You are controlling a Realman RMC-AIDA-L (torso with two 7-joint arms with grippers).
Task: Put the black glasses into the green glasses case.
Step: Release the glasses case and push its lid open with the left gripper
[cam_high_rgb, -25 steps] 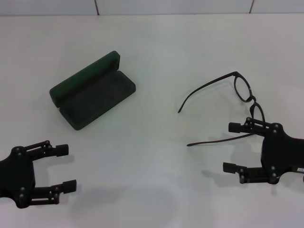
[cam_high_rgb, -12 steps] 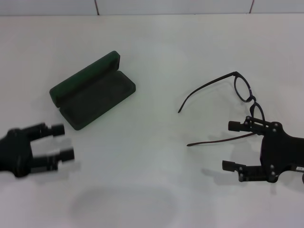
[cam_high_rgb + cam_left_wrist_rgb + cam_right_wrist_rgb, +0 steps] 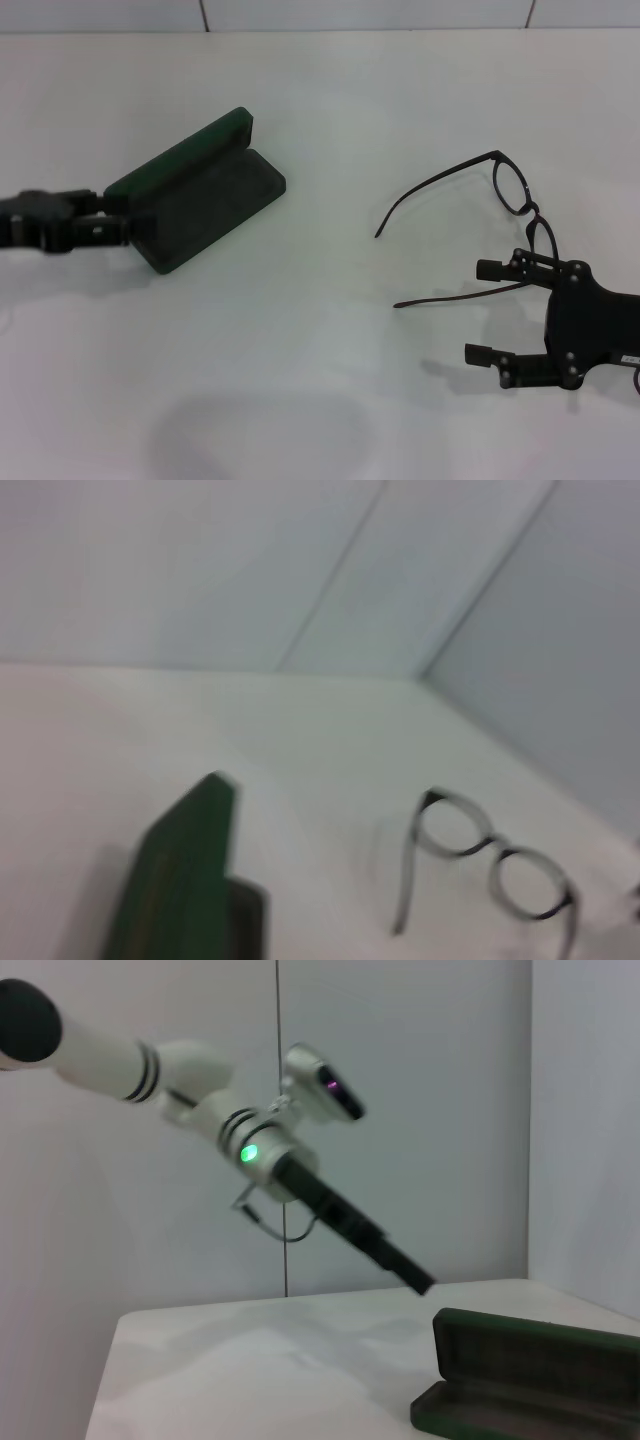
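Black left gripper [image 3: 140, 228], fingers apart, reaches level against the green glasses case [image 3: 200, 192].

The glasses case [image 3: 200, 195] lies open on the counter [image 3: 330, 90], on the left side, its lid raised along the far edge. The left end effector [image 3: 135, 228] sits at the case's near left corner. Well apart, on the right, lie the glasses [image 3: 480, 215], temple arms spread toward the left. The right end effector [image 3: 485, 310] is just in front of them, one finger beside the nearer temple arm.
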